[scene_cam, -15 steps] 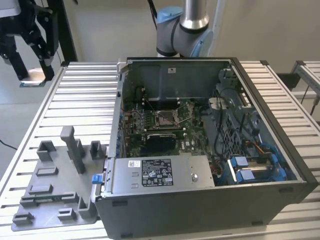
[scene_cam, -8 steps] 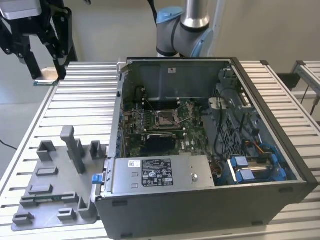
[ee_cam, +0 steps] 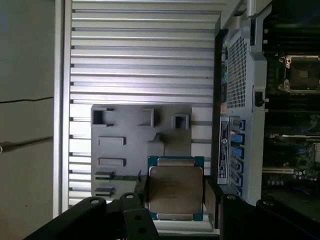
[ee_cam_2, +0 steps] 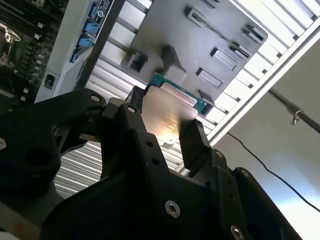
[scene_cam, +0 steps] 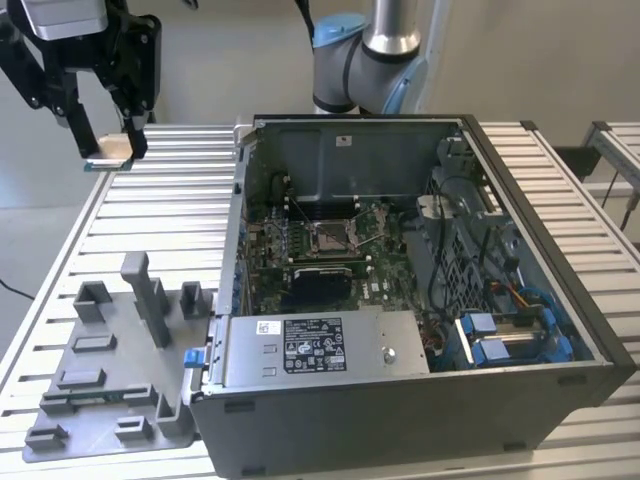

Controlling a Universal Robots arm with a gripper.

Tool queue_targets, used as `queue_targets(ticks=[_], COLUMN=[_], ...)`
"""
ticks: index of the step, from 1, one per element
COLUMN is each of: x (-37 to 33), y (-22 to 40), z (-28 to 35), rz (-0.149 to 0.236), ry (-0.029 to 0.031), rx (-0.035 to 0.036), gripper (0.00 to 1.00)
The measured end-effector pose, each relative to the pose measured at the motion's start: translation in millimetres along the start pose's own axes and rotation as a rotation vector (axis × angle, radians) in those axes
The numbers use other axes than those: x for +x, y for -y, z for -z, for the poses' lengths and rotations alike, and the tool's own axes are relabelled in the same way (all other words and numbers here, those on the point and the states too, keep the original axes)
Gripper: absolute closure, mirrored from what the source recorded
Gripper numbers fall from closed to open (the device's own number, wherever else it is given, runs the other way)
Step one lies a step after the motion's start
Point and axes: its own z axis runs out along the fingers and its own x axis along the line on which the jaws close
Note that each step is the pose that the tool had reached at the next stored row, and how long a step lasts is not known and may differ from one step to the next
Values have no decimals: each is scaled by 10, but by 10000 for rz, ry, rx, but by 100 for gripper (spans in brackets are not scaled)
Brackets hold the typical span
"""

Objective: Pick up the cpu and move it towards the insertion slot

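cpu (ee_cam: 175, 189) lies clamped between the two black fingers (ee_cam_2: 194, 145), gripped on opposite edges.

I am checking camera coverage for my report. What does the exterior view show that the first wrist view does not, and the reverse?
The exterior view adds the arm behind the case and the silver box along the case's near edge. The first wrist view adds the cpu seen face-on, green-rimmed, and blue ports on the case wall. Shared: the gripper shut on the cpu, the grey fixture plate, the insertion slot and the slatted table.
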Motion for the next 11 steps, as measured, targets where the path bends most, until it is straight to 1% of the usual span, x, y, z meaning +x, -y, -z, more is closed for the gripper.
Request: queue_targets(ticks=[5, 6, 11], x=[-64, -94, -179], y=[-12, -17, -28], z=[-4, -7, -12], rz=[0, 0, 0], ry=[0, 1, 1], rx=[0, 0, 0], gripper=[100, 100, 100])
